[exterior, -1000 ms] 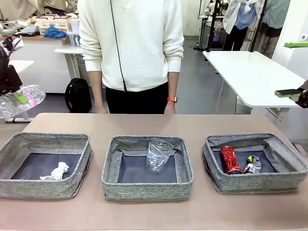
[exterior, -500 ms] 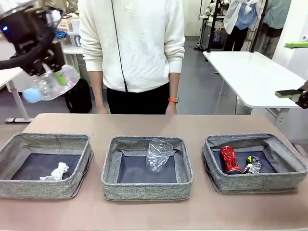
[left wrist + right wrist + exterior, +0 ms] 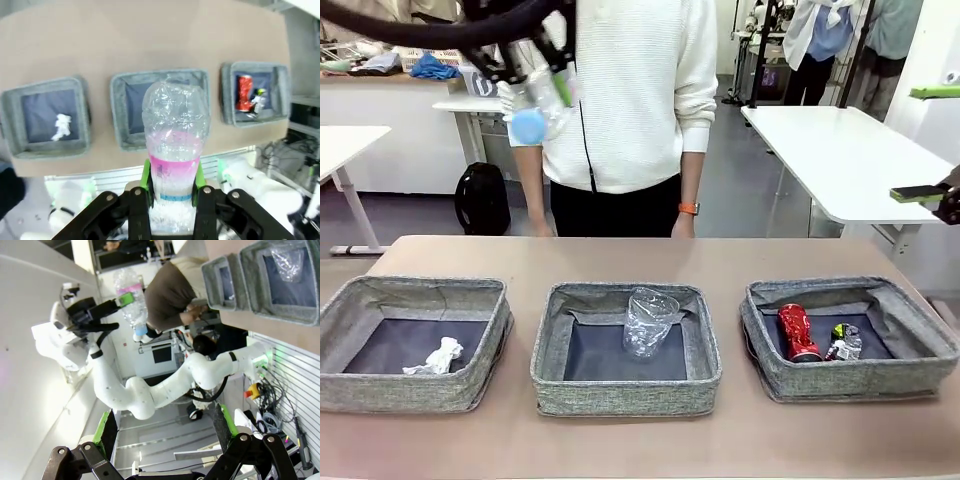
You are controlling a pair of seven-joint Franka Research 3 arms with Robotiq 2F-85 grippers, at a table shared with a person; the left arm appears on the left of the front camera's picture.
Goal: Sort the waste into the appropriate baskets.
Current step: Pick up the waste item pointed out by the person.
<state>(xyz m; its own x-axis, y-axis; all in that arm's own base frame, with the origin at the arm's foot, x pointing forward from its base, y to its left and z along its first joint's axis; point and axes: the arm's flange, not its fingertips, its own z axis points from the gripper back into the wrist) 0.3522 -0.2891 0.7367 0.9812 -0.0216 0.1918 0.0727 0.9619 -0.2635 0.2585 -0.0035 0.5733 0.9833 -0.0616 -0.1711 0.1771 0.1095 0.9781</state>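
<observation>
My left gripper is shut on a clear plastic bottle with a pink label and blue cap, high above the table, left of centre. In the left wrist view the bottle stands between the green pads, over the middle basket. Three grey baskets sit in a row. The left basket holds a white paper wad. A clear plastic cup is in the middle basket. The right basket holds a red can and a silver-black can. My right gripper stands open and empty at the right edge.
A person in a white sweater stands at the table's far edge, a hand resting by it, just behind the held bottle. A white table stands at the back right. Bare tabletop runs between the baskets and the person.
My left arm has swung up and rightward from the far left, carrying the bottle to a high spot in front of the person. The right gripper and the baskets' contents have not moved.
</observation>
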